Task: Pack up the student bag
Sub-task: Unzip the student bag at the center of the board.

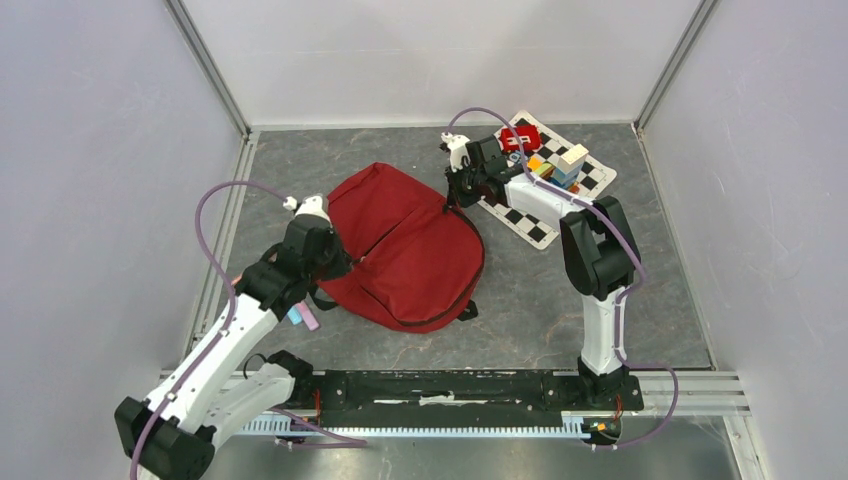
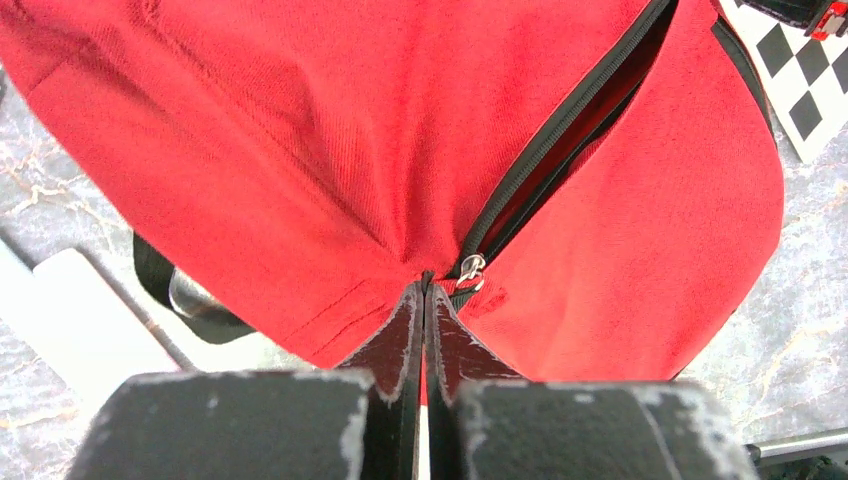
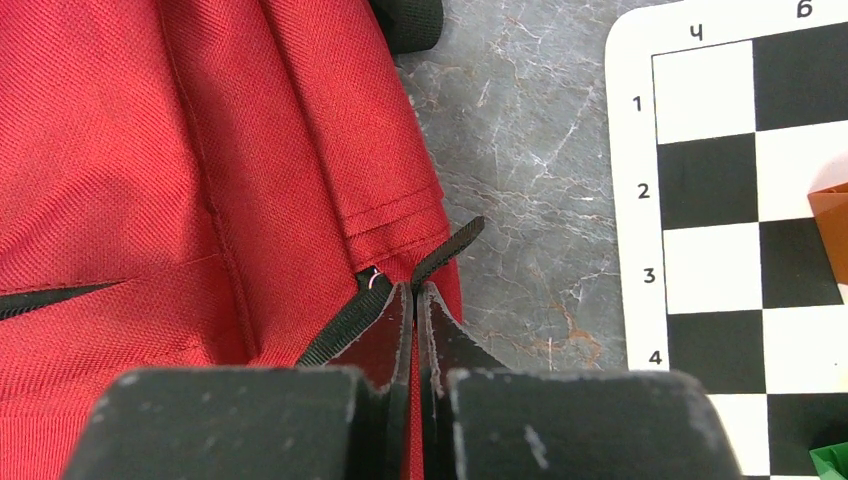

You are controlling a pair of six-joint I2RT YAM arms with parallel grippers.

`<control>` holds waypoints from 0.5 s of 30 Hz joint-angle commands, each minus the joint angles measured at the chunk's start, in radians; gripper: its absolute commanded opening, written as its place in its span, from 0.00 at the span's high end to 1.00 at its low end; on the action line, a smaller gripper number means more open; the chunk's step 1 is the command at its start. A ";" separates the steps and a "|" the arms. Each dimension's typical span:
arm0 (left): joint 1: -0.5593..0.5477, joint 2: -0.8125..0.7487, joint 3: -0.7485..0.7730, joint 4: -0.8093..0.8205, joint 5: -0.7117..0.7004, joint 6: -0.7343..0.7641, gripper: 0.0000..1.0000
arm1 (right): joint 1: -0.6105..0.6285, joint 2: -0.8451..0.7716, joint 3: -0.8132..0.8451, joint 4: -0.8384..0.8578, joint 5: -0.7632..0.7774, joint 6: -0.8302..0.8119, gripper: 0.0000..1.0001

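The student bag [image 1: 405, 245] lies flat in the middle of the grey table [image 1: 540, 300]. The left gripper [image 2: 424, 295] is at the bag's near left edge. Its jaws are pressed together on the black cord tab, just beside the silver zipper pull [image 2: 470, 268]. The right gripper [image 3: 413, 295] is at the bag's far right edge. Its jaws are squeezed tight on a black cord tab at the red edge. A checkered mat [image 1: 597, 181] with toy blocks [image 1: 570, 163] lies to the far right of the bag.
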 commanded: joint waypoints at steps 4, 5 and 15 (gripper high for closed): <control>0.004 -0.095 -0.058 -0.131 -0.001 -0.054 0.98 | -0.020 -0.052 0.031 0.031 0.065 -0.038 1.00; 0.004 -0.102 -0.062 -0.132 0.004 -0.053 0.98 | -0.020 -0.058 0.034 0.022 0.065 -0.034 0.98; 0.004 -0.067 0.003 0.031 0.107 0.116 0.10 | -0.021 -0.335 -0.174 -0.085 0.083 0.051 0.31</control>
